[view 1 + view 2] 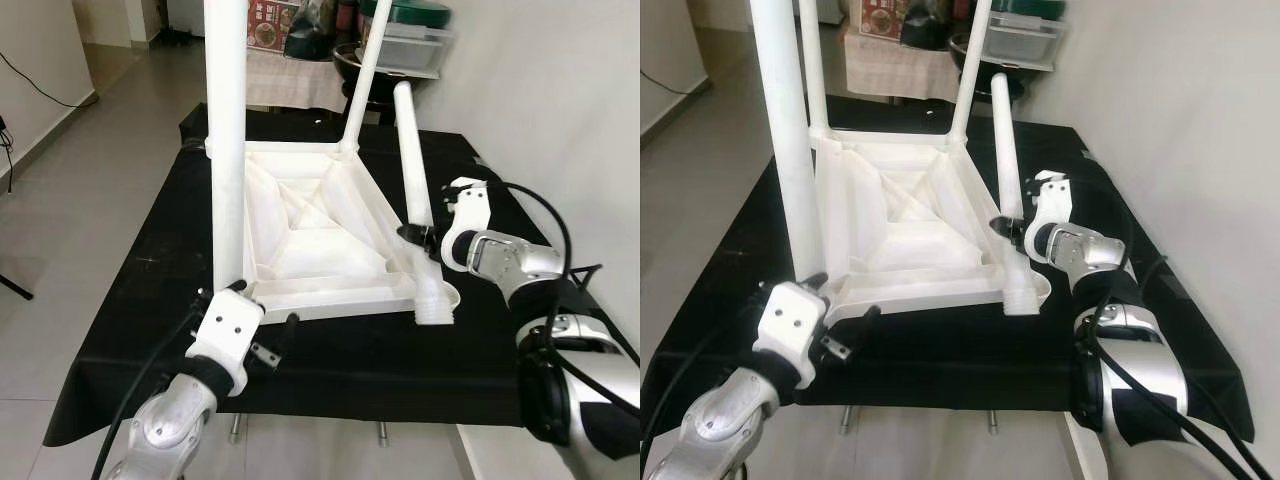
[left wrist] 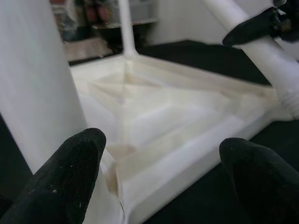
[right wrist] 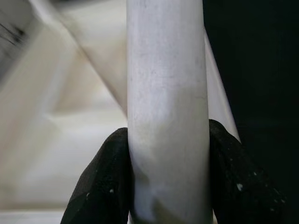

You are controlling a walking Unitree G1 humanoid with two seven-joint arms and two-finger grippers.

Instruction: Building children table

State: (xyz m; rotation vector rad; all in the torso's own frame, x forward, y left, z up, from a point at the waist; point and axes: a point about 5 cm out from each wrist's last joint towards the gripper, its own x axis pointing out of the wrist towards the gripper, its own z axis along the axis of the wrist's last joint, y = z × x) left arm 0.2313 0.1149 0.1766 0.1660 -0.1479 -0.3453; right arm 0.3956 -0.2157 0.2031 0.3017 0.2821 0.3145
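Cluttered shelf with containers (image 1: 400, 30) sits at the top of the frame, behind a black-covered table (image 1: 120, 300) on a grey tile floor (image 1: 80, 170). The white tabletop (image 1: 320, 225) lies upside down mid-frame with three legs standing up. Right gripper (image 1: 412, 232) is clamped on the loose fourth leg (image 1: 415, 170), tilted beside the near right corner. Left gripper (image 1: 262, 322), fingers (image 2: 70, 182) spread apart, hovers at the near left corner, holding nothing.

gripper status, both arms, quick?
Left gripper: open, holding nothing, by the near corner of the upturned white plastic tabletop.
Right gripper: shut on the loose white plastic table leg.
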